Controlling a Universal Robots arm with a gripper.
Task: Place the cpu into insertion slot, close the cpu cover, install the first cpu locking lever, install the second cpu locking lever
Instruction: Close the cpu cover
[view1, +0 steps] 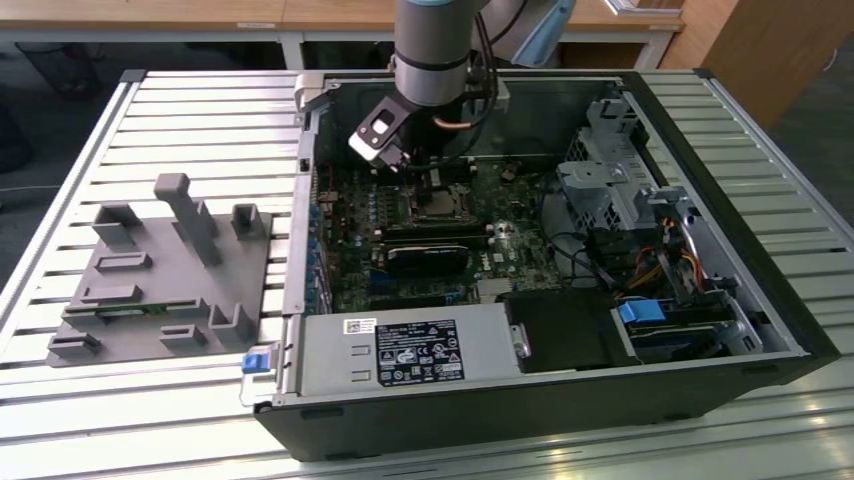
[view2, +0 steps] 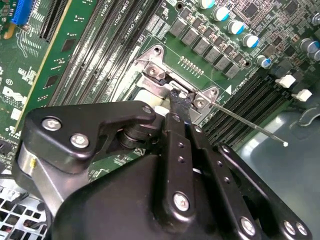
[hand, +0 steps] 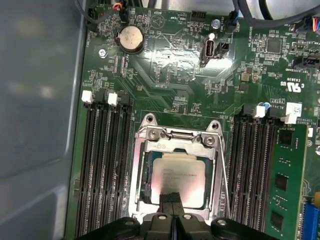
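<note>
Inside the computer case (view1: 534, 410), over the green board (hand: 175, 75), the cover (hand: 136, 167) lay down around the chip (hand: 182, 175) in its socket (hand: 146, 180). The gripper (hand: 171, 197), fingers pressed together and empty, rested at the cover's edge; pushing squarely on metal, not chip, seemed wisest.

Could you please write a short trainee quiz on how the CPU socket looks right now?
1. True or false: the cpu sits in the insertion slot.
2. The cpu cover is: A) standing upright, B) lying down around the cpu, C) removed entirely.
3. Fill in: long black ____ run along both sides of the insertion slot.
Key: 1 true; 2 B; 3 memory slots.
</note>
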